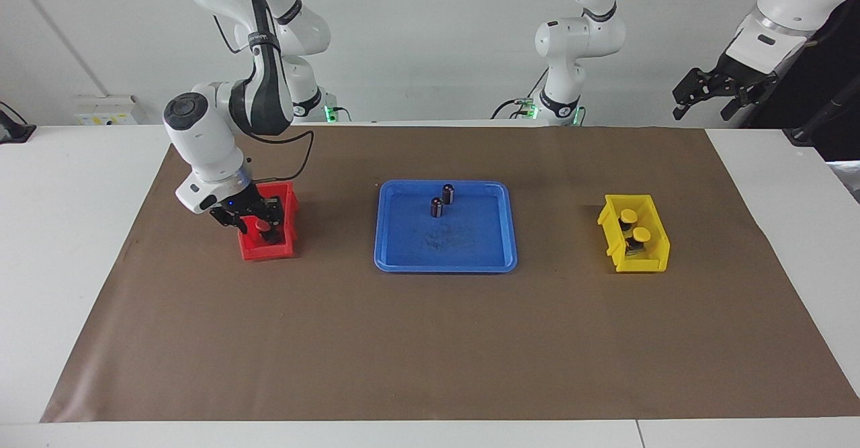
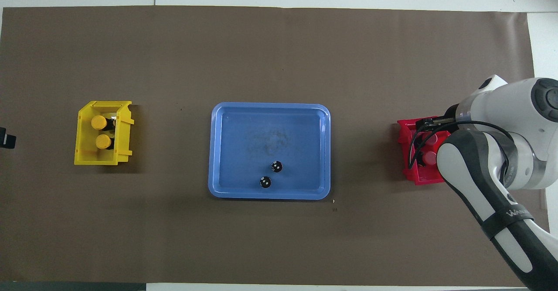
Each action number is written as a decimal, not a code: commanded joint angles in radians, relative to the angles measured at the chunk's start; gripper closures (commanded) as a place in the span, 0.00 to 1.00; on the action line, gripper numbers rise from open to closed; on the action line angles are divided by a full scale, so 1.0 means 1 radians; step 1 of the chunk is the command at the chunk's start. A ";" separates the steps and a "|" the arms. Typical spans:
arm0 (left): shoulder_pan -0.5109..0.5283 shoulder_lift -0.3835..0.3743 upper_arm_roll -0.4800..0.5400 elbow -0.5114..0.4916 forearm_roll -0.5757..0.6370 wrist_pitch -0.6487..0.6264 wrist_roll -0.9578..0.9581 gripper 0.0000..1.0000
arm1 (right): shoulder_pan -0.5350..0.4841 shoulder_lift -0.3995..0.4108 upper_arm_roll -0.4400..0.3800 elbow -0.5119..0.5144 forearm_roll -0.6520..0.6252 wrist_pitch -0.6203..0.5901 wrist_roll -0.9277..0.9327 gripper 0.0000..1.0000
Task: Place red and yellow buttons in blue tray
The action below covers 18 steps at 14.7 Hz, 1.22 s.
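Observation:
The blue tray (image 1: 445, 266) (image 2: 270, 195) lies mid-table. Two yellow buttons (image 1: 628, 216) (image 1: 641, 234) stand in the yellow bin (image 1: 653, 258) toward the left arm's end; they also show in the overhead view (image 2: 98, 122) (image 2: 103, 141). Two red buttons (image 2: 430, 139) (image 2: 430, 156) stand in the red bin (image 1: 265, 253) (image 2: 419, 178) toward the right arm's end. My right gripper (image 1: 254, 222) is open, coming down just over the red bin, fingers either side of a red button (image 1: 258, 224). My left gripper (image 1: 724, 95) is open, raised off the table's end, waiting.
Two dark capless cylinders (image 1: 448, 193) (image 1: 437, 207) stand in the blue tray near its edge closest to the robots; they also show in the overhead view (image 2: 276, 166) (image 2: 264, 182). A brown mat (image 1: 430, 340) covers the table.

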 commanded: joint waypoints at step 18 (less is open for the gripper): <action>-0.007 -0.064 -0.004 -0.135 -0.009 0.124 0.015 0.00 | -0.009 -0.022 0.005 -0.084 0.018 0.056 -0.068 0.37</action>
